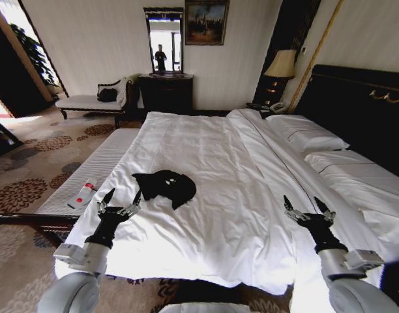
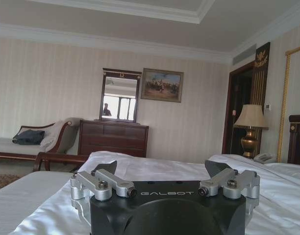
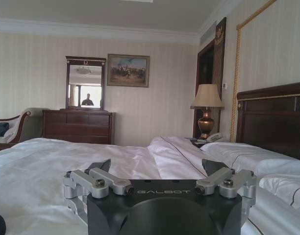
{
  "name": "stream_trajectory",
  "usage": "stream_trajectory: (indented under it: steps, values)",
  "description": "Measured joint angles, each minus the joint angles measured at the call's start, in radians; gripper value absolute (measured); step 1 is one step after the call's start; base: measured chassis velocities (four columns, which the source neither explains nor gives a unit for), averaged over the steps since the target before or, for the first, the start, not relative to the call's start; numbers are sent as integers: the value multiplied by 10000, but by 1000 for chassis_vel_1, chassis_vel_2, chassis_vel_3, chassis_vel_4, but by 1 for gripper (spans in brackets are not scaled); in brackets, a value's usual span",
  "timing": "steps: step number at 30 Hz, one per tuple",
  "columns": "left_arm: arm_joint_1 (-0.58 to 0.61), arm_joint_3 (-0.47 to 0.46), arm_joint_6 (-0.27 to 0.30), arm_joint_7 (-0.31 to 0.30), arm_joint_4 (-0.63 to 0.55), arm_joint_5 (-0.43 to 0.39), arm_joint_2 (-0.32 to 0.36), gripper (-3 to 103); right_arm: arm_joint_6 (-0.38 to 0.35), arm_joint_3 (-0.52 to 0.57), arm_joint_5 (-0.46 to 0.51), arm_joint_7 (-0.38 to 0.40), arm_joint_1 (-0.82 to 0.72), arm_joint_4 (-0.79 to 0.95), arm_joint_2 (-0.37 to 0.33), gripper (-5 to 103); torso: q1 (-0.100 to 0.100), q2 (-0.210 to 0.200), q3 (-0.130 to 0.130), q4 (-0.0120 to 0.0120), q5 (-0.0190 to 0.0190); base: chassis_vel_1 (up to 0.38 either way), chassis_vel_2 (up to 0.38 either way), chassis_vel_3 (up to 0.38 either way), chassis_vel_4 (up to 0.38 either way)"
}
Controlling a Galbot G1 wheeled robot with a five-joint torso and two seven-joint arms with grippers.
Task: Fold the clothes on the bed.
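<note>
The clothes are one black T-shirt [image 1: 164, 185], lying crumpled on the white sheet of the bed [image 1: 245, 169] near its foot, left of centre. My left gripper [image 1: 123, 199] hovers open just to the left of the shirt, a short gap away, with nothing between its fingers. My right gripper [image 1: 302, 203] is open too, over the bed's right side and far from the shirt. Seen from the wrists, the left gripper [image 2: 162, 169] and the right gripper [image 3: 157, 166] have their fingers spread, pointing along the bed toward the far wall.
A narrow white-cushioned bench [image 1: 105, 163] runs along the bed's left side with a small red-and-white item [image 1: 82, 193] on it. Pillows [image 1: 307, 135] and a dark headboard [image 1: 356, 104] are on the right. A chaise [image 1: 88, 102], dresser [image 1: 165, 92] and lamp [image 1: 281, 65] stand by the far wall.
</note>
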Motion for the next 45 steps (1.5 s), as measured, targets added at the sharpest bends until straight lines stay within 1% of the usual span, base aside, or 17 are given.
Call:
stream_trajectory:
  steps: [14, 30, 45]
  values:
    - [139, -73, -5, 1, -115, -14, 44, 100, 0, -14, -26, -8, 0, -8, 82, 100, 0, 0, 0, -1, 0, 5, 18, -7, -19]
    - [361, -132, -54, 2, -229, 3, -150, 100, 23, -73, -42, -15, 26, -7, 74, 100, 0, 0, 0, 0, 0, 8, 66, -3, -60]
    - [336, -119, -63, 1, -208, 17, -211, 100, 48, -71, -42, -9, 32, -6, 72, 100, 0, 0, 0, -1, 1, 5, 55, 11, -63]
